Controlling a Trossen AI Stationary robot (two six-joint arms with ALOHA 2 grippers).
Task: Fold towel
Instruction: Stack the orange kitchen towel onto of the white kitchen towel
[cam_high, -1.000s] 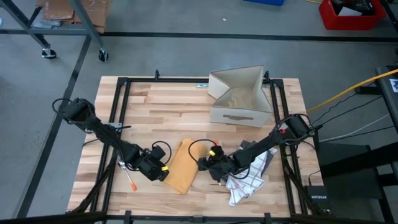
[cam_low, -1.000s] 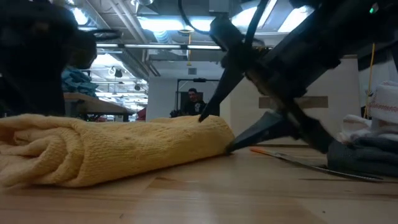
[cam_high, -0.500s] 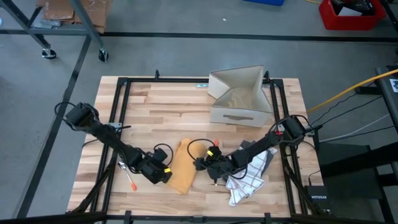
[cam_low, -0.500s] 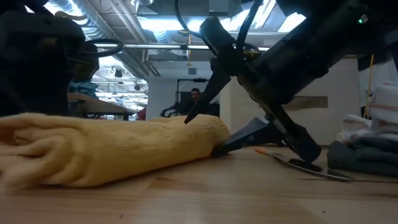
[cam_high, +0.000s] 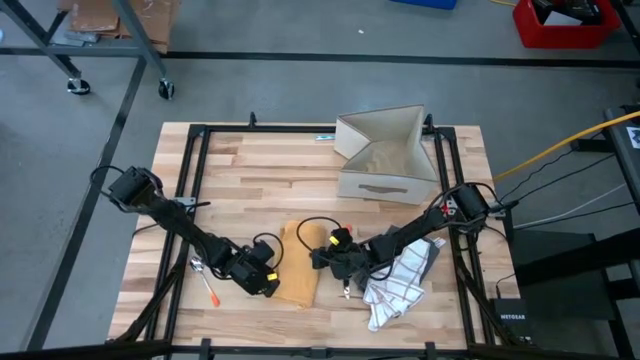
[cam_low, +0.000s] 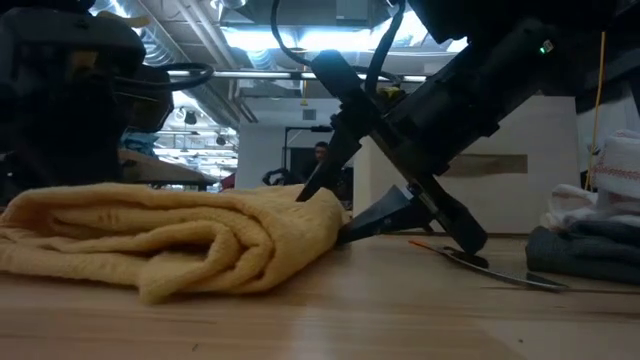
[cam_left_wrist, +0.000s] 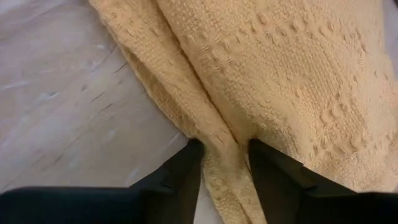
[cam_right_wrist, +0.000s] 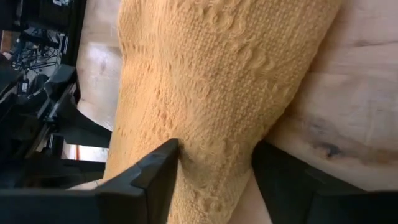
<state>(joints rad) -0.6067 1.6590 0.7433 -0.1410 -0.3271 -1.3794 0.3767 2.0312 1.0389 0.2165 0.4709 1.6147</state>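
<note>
Mustard-yellow knit towel (cam_high: 297, 272): left gripper (cam_left_wrist: 225, 163) closing around one edge, right gripper (cam_right_wrist: 214, 163) straddling the opposite edge, jaws apart. Thick weave could easily slip free mid-fold.

Overhead view evenly lit, shadows soft. Low view backlit — ceiling lights (cam_low: 300, 40) glare at 12 o'clock, arms in near silhouette, foreground bench (cam_low: 400, 320) soft. Wrist views sharp on the weave — bench blurred at 9 o'clock.

One yellow towel (cam_high: 297, 270), one checked cloth (cam_high: 398, 292), one open cardboard box (cam_high: 385, 155), one orange-handled spoon (cam_high: 211, 290), and two tools: left (cam_high: 272, 282), right (cam_high: 318, 259).
</note>
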